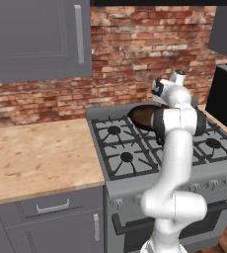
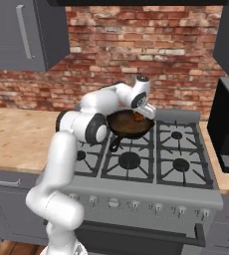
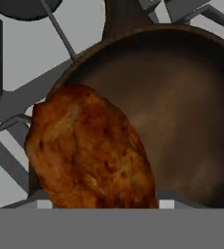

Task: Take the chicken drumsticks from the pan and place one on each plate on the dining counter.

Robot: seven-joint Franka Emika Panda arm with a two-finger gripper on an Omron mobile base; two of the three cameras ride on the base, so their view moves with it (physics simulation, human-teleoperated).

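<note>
The fingertips of the gripper (image 2: 139, 117) are not seen in every view: in the right base view the hand blocks them, and in the hand view they show at the bottom, one on each side of the drumstick (image 3: 89, 151). Whether the jaws are clamped on the meat or merely stand around it cannot be told. In the left base view the hand end of the arm is seen over the stove (image 1: 125, 148), and the pan (image 1: 144, 116) is largely covered by the arm's elbow, so that only its left part is made out.

One drumstick is counted. In the hand view it is seen very close to the camera, lying across the left rim of the pan (image 3: 182, 121), its lower end cut off by the frame; its thin bone end is not made out. In the right base view it is seen only as a small reddish patch (image 2: 137, 118) just under the hand, above the pan's inside (image 2: 129, 124). One pan is counted, set on the rear middle burner, its handle pointing toward the front. A second drumstick cannot be made out. The part of the pan's brown floor that is seen is bare.
</note>
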